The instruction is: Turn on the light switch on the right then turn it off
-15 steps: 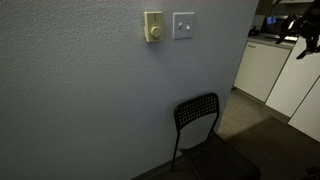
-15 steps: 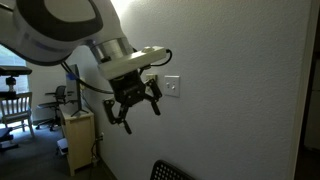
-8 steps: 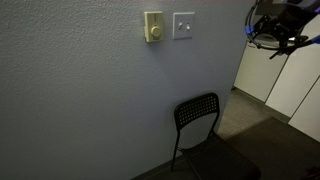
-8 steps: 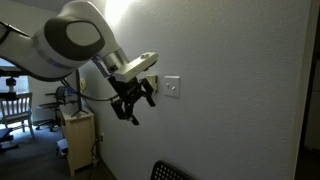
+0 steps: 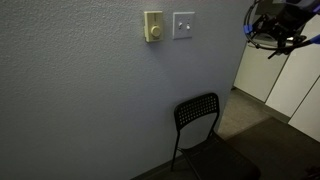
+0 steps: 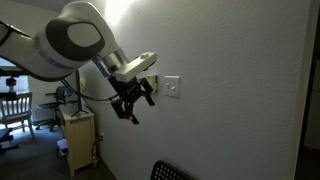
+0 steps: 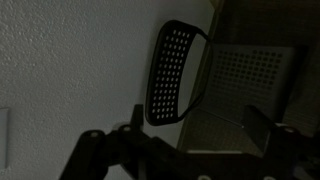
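The light switch (image 5: 183,25), a white nearly square wall plate, sits high on the grey wall, to the right of a narrower cream plate with a round knob (image 5: 153,27). It also shows in an exterior view (image 6: 171,87). My gripper (image 5: 271,36) hangs in the air well to the right of the switch, apart from the wall. From the side (image 6: 140,105) it is just short of the plate, with nothing in it. In the wrist view the dark gripper (image 7: 194,112) has its jaws wide apart and frames the chair below.
A black perforated chair (image 5: 198,121) stands on the floor against the wall below the plates; it also shows in the wrist view (image 7: 172,72). White cabinets (image 5: 268,70) stand at the right. A small cabinet (image 6: 77,138) and an office chair (image 6: 12,108) stand behind the arm.
Over the first half second the arm swung in toward the wall and the switch. Since then nothing has visibly moved.
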You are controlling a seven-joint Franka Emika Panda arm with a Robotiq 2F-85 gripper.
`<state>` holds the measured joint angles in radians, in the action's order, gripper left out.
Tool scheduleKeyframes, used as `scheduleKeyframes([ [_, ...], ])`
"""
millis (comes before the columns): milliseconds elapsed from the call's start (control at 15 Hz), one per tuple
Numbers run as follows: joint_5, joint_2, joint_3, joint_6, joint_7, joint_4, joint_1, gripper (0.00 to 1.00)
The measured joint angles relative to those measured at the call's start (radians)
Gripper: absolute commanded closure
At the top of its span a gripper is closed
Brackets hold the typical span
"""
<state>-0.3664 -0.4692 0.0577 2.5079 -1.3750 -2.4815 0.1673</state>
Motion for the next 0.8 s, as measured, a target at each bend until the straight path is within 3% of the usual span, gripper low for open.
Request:
scheduleKeyframes([
  [400,0.039,0.041,0.000,-0.018,-0.008,-0.006,0.002,0.00],
  [800,0.041,0.141,0.000,0.107,-0.011,0.027,0.003,0.00],
])
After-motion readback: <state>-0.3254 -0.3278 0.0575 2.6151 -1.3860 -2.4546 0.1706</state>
